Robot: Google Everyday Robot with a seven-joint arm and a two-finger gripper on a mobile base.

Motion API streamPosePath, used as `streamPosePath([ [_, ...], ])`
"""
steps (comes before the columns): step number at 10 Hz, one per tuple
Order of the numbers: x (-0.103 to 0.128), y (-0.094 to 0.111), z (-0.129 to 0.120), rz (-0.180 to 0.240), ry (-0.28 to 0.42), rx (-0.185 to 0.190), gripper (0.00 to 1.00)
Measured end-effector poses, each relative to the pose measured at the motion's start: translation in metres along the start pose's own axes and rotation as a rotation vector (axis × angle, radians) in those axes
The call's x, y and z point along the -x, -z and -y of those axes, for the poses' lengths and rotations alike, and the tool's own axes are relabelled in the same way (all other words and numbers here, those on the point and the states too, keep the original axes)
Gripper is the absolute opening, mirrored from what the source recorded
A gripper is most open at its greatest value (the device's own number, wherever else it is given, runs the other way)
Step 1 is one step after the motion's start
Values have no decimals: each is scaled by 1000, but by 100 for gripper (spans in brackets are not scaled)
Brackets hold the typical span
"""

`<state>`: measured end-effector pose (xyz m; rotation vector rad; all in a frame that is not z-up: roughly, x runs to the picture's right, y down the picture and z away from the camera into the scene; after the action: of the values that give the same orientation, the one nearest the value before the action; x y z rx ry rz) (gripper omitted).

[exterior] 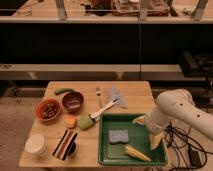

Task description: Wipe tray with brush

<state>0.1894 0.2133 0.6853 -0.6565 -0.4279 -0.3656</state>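
Observation:
The dark-green tray (107, 154) lies at the table's front right. It holds a grey-blue sponge (119, 136) and a yellow object (136, 153). The brush (106, 109) lies on the table just left of the tray's far left corner. Its white handle slants toward a light-green block (86, 122). My gripper (148, 131) hangs over the right half of the tray on the white arm (175, 107). It is open, with yellowish fingers (156, 141) spread and nothing between them. It is well apart from the brush.
On the table's left stand a maroon bowl (73, 101), a red bowl of nuts (48, 110), an orange (71, 121), a white cup (36, 145) and a striped item (65, 145). A fork (99, 94), grey packet (117, 96) and green vegetable (63, 91) lie farther back. Cables (182, 142) hang at the right.

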Motion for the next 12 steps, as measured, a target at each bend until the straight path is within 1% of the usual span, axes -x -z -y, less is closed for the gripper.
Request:
streamPosePath([
  [10, 0, 0, 0, 0, 0, 0, 80],
  [11, -1, 1, 1, -5, 2, -4, 80],
  [12, 0, 2, 5, -16, 3, -18, 80],
])
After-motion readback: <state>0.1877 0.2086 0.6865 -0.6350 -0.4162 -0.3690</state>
